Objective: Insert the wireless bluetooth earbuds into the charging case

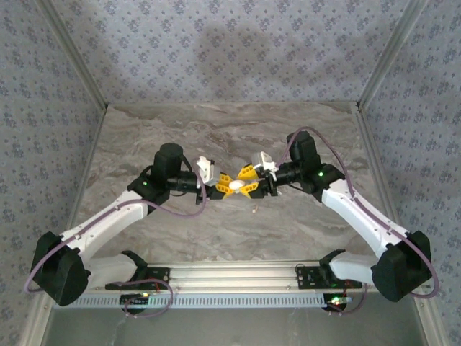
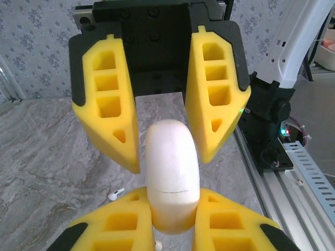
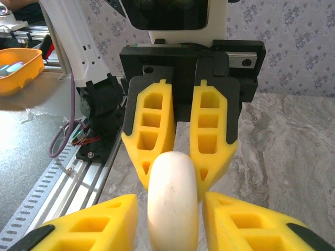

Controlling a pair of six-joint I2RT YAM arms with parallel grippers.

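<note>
Your charging case (image 2: 172, 157) is held between the two grippers over the middle of the table. It is a smooth, glossy, cream-white pill shape with rounded ends. A fine seam, which looks closed, runs across it near the left arm's end.

The left gripper (image 2: 172, 214) is pinching that end, with its yellow fingers (image 2: 125, 225) pressed on both flanks. The fingers are wedge-shaped blocks with rectangular pockets, set on black mounts.

The right gripper (image 3: 170, 209) straddles the opposite end with its jaws close on either side. They do not press on the case yet, but are just short of it. Between them, the two pairs of fingers cover most of the case's sides.

One of the wireless bluetooth earbuds (image 2: 116, 194) lies on the table (image 1: 180, 137), beside and below the case. It is a tiny white piece with a short stem, touching nothing.

The table top is grey-brown with marble-like veining. Walls (image 1: 216, 43) papered in a small blue floral print close it in. A ribbed aluminium rail (image 1: 230, 274) runs along your near edge between the arm bases. Off the table by the left arm sits an orange tray (image 3: 21, 65), and a purple cable (image 3: 63, 136) loops near the rail.
</note>
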